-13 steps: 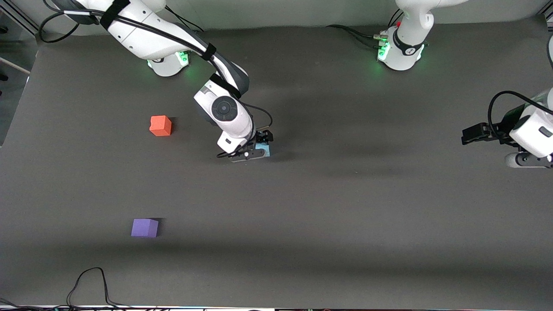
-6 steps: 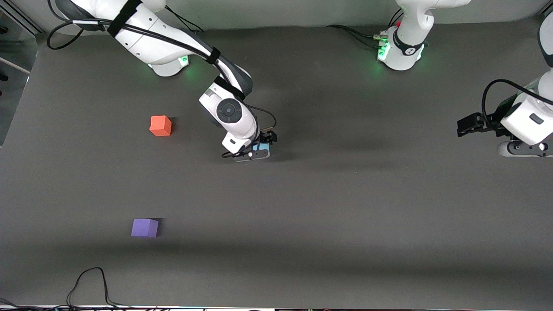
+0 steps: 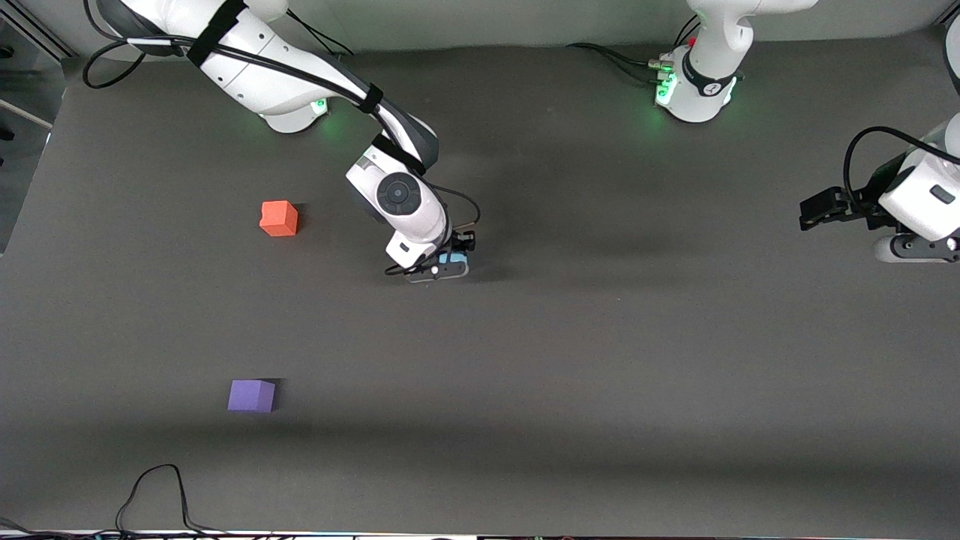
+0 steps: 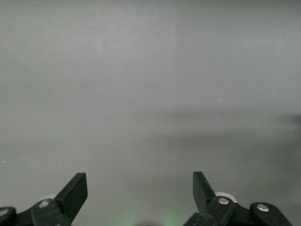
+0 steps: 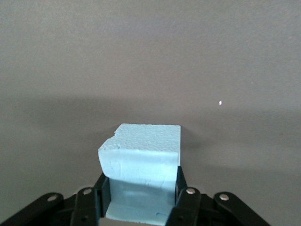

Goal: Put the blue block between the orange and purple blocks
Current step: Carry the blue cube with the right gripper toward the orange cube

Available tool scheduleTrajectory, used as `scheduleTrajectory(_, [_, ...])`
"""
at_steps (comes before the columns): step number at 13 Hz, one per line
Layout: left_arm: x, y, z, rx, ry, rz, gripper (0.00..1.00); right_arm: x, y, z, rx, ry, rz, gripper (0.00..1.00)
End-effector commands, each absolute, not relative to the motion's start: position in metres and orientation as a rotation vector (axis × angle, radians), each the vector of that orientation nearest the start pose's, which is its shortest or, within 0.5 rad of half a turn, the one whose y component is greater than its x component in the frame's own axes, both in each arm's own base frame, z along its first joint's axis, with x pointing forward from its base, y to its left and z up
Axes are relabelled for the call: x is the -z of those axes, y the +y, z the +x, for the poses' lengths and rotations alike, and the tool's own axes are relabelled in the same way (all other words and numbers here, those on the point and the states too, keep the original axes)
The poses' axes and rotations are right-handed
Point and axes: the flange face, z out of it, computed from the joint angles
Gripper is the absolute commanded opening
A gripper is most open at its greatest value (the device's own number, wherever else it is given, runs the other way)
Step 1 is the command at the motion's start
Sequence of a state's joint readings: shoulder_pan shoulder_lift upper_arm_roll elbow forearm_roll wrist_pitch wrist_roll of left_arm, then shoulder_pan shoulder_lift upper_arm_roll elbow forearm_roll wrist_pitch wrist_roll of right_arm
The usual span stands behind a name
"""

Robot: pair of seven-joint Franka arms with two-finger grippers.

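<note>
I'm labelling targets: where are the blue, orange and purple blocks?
blue block (image 5: 141, 165), right wrist view, front face.
orange block (image 3: 278, 218), front view, top face.
purple block (image 3: 251, 395), front view, top face.

A dark grey matte surface (image 3: 600, 360) fills nearly the whole front view. An orange-red cube (image 3: 279, 218) sits on it in the upper left part of the frame. A violet-purple cube (image 3: 251, 395) sits on it in the lower left part, well apart from the orange one and almost straight below it in the frame. A thin black cable (image 3: 154, 491) loops onto the surface at the lower left edge. Two white robot bases stand along the top edge, one (image 3: 294, 112) at upper left and one (image 3: 697, 90) at upper right, each glowing green where it meets the surface. More black cables (image 3: 611, 58) lie on the surface beside the upper right base.
</note>
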State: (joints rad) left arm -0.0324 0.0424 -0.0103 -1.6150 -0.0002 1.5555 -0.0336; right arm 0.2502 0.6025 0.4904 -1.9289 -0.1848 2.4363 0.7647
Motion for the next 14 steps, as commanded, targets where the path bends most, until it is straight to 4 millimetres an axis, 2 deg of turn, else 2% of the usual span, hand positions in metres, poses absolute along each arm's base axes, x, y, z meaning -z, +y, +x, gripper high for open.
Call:
scheduleTrajectory(1, [-0.590,-0.022,0.553,-0.156,0.055,-3.126,1.00,-0.268,0.393,0.499,-0.173,-0.023,-3.150,0.29])
scheduleTrajectory(2, [-0.590,-0.021,0.553,-0.163,0.098,-3.129,1.00,-0.295,0.379,0.511,-0.180,-0.030,-3.177,0.30])
scheduleTrajectory(3, [-0.590,-0.020,0.552,-0.173,0.110,-3.130,1.00,-0.320,0.354,0.530,-0.185,-0.018,-3.164,0.30])
scheduleTrajectory(5, [-0.591,-0.021,0.552,-0.173,0.111,-3.130,1.00,-0.363,0.275,0.568,-0.177,-0.039,-3.061,0.31])
scheduleTrajectory(7, [-0.590,-0.021,0.553,-0.175,0.108,-3.128,1.00,-0.366,0.197,0.589,-0.190,-0.059,-3.060,0.31])
scheduleTrajectory(9, [-0.588,-0.021,0.554,-0.178,0.108,-3.128,1.00,-0.362,0.140,0.598,-0.191,-0.064,-3.078,0.32])
scheduleTrajectory(10, [-0.589,-0.021,0.554,-0.173,0.110,-3.128,1.00,-0.352,0.114,0.598,-0.198,-0.078,-3.082,0.32])
scheduleTrajectory(11, [-0.588,-0.021,0.555,-0.178,0.110,-3.128,1.00,-0.339,0.091,0.597,-0.193,-0.103,-3.071,0.32])
scheduleTrajectory(14, [-0.588,-0.022,0.555,-0.178,0.110,-3.129,1.00,-0.272,0.044,0.581,-0.153,-0.172,-3.043,0.33])
